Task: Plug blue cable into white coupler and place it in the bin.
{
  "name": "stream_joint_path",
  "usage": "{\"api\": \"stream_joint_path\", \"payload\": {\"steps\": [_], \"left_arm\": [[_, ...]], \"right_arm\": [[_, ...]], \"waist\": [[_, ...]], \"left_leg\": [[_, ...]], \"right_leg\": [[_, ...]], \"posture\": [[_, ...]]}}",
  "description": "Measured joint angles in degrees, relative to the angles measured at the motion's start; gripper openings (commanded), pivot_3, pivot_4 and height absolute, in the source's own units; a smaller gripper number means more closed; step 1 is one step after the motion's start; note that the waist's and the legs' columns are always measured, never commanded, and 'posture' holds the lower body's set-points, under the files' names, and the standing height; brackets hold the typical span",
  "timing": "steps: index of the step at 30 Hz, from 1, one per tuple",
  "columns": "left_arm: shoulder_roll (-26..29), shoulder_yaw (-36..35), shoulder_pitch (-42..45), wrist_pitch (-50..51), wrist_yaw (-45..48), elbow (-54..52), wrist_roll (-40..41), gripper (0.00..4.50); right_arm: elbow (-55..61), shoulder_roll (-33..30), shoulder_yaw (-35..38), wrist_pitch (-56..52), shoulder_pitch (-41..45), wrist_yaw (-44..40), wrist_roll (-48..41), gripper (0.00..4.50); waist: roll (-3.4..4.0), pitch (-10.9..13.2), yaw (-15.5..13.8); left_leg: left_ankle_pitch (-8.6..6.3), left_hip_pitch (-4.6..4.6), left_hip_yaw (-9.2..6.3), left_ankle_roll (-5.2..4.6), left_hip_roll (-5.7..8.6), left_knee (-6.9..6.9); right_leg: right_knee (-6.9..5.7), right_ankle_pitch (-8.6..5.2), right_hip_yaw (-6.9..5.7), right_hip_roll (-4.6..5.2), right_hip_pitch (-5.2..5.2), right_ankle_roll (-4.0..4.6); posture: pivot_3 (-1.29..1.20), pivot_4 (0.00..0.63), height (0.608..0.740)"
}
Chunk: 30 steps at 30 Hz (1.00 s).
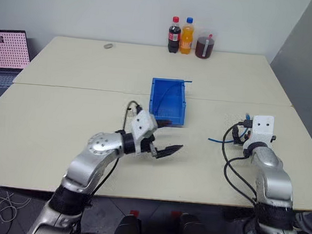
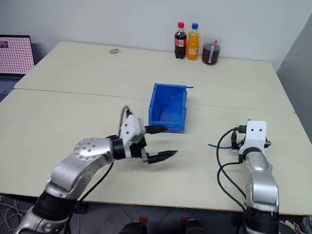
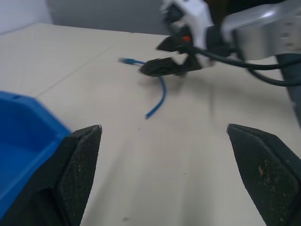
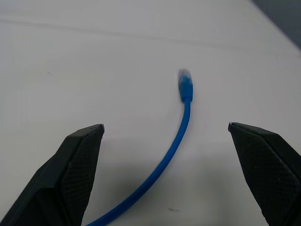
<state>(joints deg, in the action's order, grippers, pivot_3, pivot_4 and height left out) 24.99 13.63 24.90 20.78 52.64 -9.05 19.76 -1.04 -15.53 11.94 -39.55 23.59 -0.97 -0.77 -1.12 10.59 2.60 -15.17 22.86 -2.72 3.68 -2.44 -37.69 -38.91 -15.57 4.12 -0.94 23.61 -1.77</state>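
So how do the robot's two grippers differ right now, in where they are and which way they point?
The left gripper hangs just in front of the blue bin and points sideways toward the right arm; the right gripper points forward, away from the robot. The right gripper hovers over the blue cable lying on the table, while the left gripper has only bare tabletop beneath it. Both stand wide open and hold nothing.

Blue cable loose on the table, blue bin well apart (another cable inside).
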Motion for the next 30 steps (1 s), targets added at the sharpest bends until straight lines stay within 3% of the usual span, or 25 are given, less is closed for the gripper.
{"api": "stream_joint_path", "payload": {"steps": [6, 9, 14, 25, 30], "left_arm": [[-1.92, 1.18, 3.47, -4.13, 3.33, 6.04, -1.43, 4.47], [-2.35, 1.41, 3.61, -4.77, 4.26, 6.88, -2.07, 4.50], [-1.98, 1.82, 2.78, -5.51, 4.46, 6.88, -3.12, 4.50], [-1.37, 1.29, 2.81, -4.95, 4.18, 6.84, -3.18, 4.50], [-0.07, -1.27, 3.70, -3.46, 3.95, 6.25, -2.39, 4.50]], "right_arm": [[-12.89, -2.14, 0.93, 5.93, 6.22, -0.09, -0.57, 4.50], [-17.08, -2.10, 2.97, 7.58, 8.24, -0.26, -2.75, 3.97], [-18.21, -1.43, 3.75, 8.10, 8.66, -0.35, -5.07, 2.63], [-23.02, -2.43, 2.48, 12.51, 9.94, -1.32, -5.01, 0.17], [-21.28, -6.86, -0.65, 12.69, 7.66, -6.19, -4.48, 0.08]], "waist": [[0.00, 0.00, 0.28], [0.00, 0.00, 0.34], [0.00, 0.00, 0.34], [0.00, 0.00, -0.21], [0.02, 0.01, -0.60]], "left_leg": [[-0.01, 0.00, 0.01, -0.01, 0.01, 0.01], [-0.01, -0.01, -0.02, -0.01, 0.01, -0.03], [0.00, -0.03, -0.03, -0.01, 0.01, -0.08], [0.00, -0.03, -0.04, -0.01, 0.02, -0.15], [0.00, 0.00, -0.05, -0.01, 0.02, -0.13]], "right_leg": [[0.00, 0.00, 0.01, 0.02, -0.02, 0.00], [-0.04, 0.00, 0.00, 0.02, -0.05, 0.00], [-0.05, 0.01, -0.01, 0.02, -0.09, -0.02], [-0.05, 0.04, -0.02, 0.02, -0.12, -0.06], [-0.02, 0.03, -0.02, 0.02, -0.11, -0.06]], "posture": [[0.00, 0.150, 0.740], [0.00, 0.150, 0.740], [0.00, 0.150, 0.740], [0.00, 0.150, 0.740], [0.00, 0.150, 0.740]]}}
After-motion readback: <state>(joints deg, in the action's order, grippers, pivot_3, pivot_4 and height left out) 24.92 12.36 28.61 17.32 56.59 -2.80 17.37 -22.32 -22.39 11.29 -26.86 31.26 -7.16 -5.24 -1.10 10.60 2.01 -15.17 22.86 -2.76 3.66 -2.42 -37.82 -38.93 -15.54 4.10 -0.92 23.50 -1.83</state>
